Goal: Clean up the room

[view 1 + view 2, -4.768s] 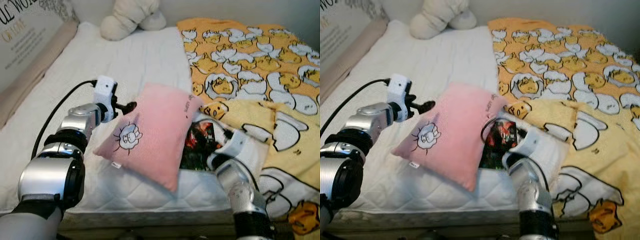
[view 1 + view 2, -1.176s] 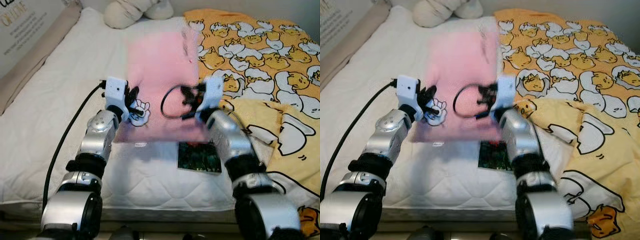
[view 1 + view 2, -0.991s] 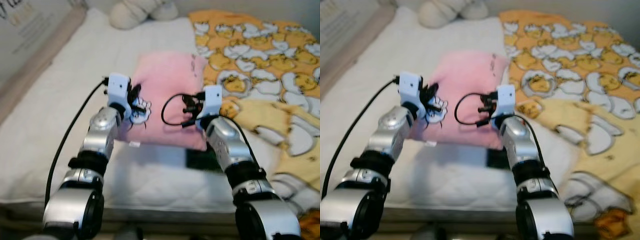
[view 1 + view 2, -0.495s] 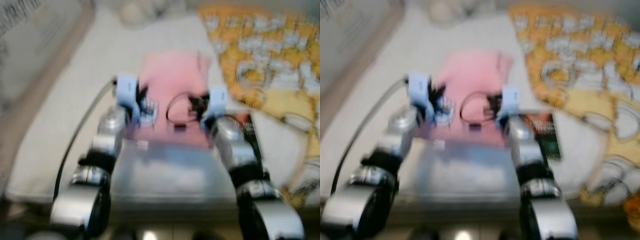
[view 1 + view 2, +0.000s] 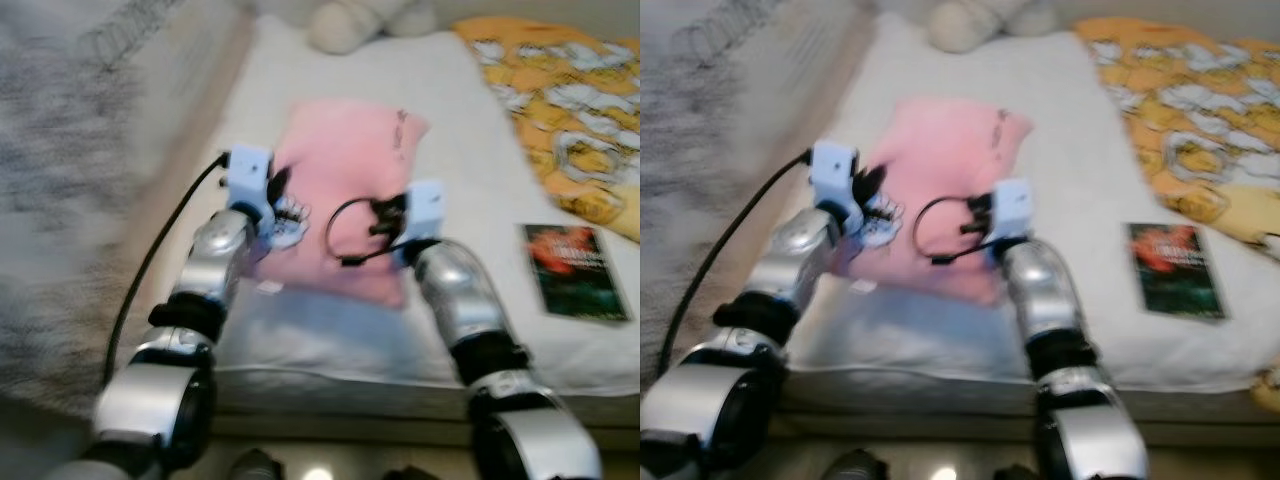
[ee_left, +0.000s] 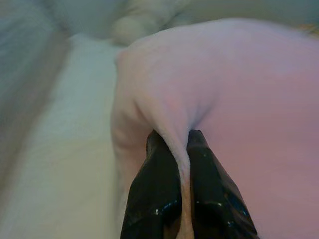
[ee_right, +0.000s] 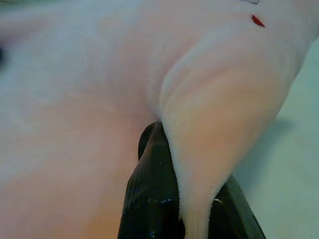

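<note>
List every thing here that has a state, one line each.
Pink square plush pillow: held above the mattress, pinched on both sides.
Left hand: shut on a pillow fold.
Right hand: shut on a pillow fold.
Dark glossy book: lying flat, closed.
Yellow egg-print blanket: rumpled.

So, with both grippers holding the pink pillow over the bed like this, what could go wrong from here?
1. Each gripper pinches only a thin fold of the pink pillow: the left gripper and the right gripper hold just fabric, so the fold might slip out.
2. The right arm's black cable loops loosely against the pillow and could snag.
3. The head views are blurred, so the placing may be imprecise; the book lies near the mattress edge.
</note>
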Robot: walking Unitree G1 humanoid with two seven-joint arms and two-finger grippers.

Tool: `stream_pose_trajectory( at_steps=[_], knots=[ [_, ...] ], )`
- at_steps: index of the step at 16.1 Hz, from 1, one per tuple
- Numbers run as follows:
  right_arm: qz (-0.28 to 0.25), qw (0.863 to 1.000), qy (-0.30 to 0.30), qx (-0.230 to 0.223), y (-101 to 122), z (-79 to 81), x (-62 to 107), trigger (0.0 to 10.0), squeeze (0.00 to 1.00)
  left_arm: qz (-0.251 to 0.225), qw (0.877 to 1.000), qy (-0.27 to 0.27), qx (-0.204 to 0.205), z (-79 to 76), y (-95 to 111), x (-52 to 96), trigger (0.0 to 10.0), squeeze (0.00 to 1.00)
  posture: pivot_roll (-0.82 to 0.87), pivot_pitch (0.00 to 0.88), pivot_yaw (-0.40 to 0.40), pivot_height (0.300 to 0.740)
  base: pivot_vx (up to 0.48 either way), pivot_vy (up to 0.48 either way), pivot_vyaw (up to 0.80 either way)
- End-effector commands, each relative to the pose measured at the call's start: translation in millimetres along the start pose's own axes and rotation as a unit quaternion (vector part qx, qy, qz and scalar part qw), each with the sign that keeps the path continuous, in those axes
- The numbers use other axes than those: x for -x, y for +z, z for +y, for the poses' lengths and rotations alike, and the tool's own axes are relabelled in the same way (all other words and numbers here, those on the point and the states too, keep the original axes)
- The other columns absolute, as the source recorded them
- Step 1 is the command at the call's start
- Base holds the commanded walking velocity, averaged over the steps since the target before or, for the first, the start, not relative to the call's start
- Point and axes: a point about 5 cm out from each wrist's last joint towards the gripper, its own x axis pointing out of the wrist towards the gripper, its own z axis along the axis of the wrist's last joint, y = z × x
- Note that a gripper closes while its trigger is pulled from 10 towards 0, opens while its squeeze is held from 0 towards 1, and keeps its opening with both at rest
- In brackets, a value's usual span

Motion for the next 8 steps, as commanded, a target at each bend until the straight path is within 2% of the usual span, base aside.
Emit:
stream_pose_trajectory(
  at_steps=[1, 2, 3, 4, 5, 8],
  knots=[
    [-0.018, 0.999, -0.03, 0.011, 9.9, -18.2, 4.3, 10.0, 0.0, -0.028, 1.0, 0.005, 0.001, -0.8, 14.6, -3.6, 10.0, 0.0, 0.08, 0.0, 0.009, 0.74, 0.0, 0.48, 0.0],
    [-0.014, 0.999, -0.03, 0.013, 6.8, -17.7, 5.6, 10.0, 0.0, -0.033, 0.997, 0.008, -0.074, -2.9, 15.6, -3.1, 10.0, 0.0, 0.08, 0.0, 0.009, 0.74, 0.0, 0.0, 0.0],
    [-0.013, 0.999, -0.03, 0.013, 6.1, -17.7, 5.8, 10.0, 0.0, -0.026, 0.995, 0.01, -0.099, -4.4, 14.2, -3.7, 10.0, 0.0, 0.08, 0.0, 0.009, 0.74, 0.0, 0.0, 0.0],
    [-0.012, 0.999, -0.029, 0.013, 5.1, -16.9, 6.2, 10.0, 0.0, -0.05, 0.998, 0.001, -0.037, -5.2, 17.6, -2.5, 10.0, 0.0, 0.07, 0.0, 0.011, 0.74, 0.0, 0.0, 0.0],
    [-0.01, 0.999, -0.029, 0.01, 3.0, -15.6, 7.1, 10.0, 0.0, -0.037, 0.999, 0.002, -0.02, -4.0, 13.7, -2.8, 10.0, 0.0, 0.07, 0.0, 0.014, 0.74, 0.48, 0.0, 0.0],
    [-0.005, 0.999, -0.031, 0.007, -1.1, -16.0, 9.1, 10.0, 0.0, -0.027, 0.999, 0.01, -0.028, -4.0, 9.5, -2.6, 10.0, 0.0, 0.07, 0.0, 0.015, 0.74, 0.48, 0.0, 0.0]
  ],
)
